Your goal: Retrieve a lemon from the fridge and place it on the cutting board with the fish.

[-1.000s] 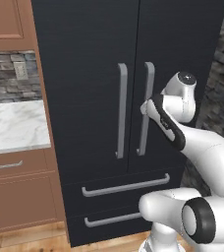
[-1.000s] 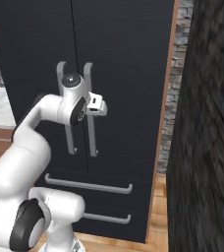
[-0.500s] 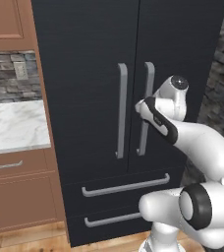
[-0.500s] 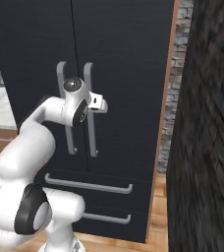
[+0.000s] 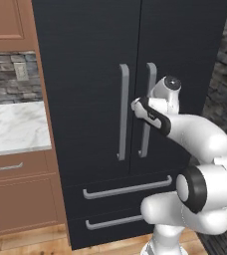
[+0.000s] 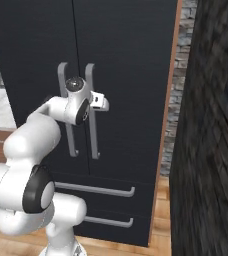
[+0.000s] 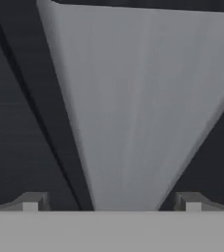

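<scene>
The tall black fridge (image 5: 95, 50) (image 6: 131, 45) stands straight ahead with both doors closed. My gripper (image 5: 135, 105) (image 6: 104, 103) is at mid height on the right door's grey bar handle (image 5: 150, 79) (image 6: 95, 142). In the hand view the gripper (image 7: 111, 202) is open, and the wide grey handle (image 7: 133, 98) runs up between its two fingertips (image 7: 33, 201), very close. I cannot tell whether a finger touches it. The lemon is hidden behind the closed doors. The cutting board and the fish are out of view.
Left of the fridge are a white marble counter (image 5: 11, 127), brown wooden lower cabinets (image 5: 16, 199) and an upper cabinet (image 5: 3, 25). Two drawers with grey bar handles (image 5: 128, 189) sit below the doors. A dark stone wall (image 6: 211, 150) stands close on the right.
The hand has pushed forward to the right door's handle, shifting left in the left base view. The jaws have stayed wide. The fridge doors have not moved.
</scene>
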Available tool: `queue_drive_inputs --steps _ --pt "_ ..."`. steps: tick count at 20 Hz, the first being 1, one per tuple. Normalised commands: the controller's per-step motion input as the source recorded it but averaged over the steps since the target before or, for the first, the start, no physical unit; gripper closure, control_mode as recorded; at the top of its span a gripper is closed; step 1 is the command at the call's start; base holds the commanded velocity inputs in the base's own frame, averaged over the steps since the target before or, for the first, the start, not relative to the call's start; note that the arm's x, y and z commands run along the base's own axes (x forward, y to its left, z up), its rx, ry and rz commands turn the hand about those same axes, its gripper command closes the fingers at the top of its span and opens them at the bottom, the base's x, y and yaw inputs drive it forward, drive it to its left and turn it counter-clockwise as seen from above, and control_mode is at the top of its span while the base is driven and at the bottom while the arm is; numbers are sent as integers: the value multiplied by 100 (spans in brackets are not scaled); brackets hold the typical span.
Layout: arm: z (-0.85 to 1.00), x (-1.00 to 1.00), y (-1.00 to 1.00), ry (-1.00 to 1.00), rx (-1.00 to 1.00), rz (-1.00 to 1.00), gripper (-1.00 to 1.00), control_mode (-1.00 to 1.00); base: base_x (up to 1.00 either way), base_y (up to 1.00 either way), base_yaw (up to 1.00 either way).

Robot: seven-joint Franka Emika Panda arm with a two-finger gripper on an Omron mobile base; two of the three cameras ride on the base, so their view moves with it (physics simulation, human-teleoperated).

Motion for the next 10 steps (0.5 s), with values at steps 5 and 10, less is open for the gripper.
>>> queue_drive_inputs --steps 5,10 --pt "-20 49 -16 -11 0 0 -100 -100 0 0 0" --pt "-8 62 -11 -10 0 2 -100 -100 0 0 0"
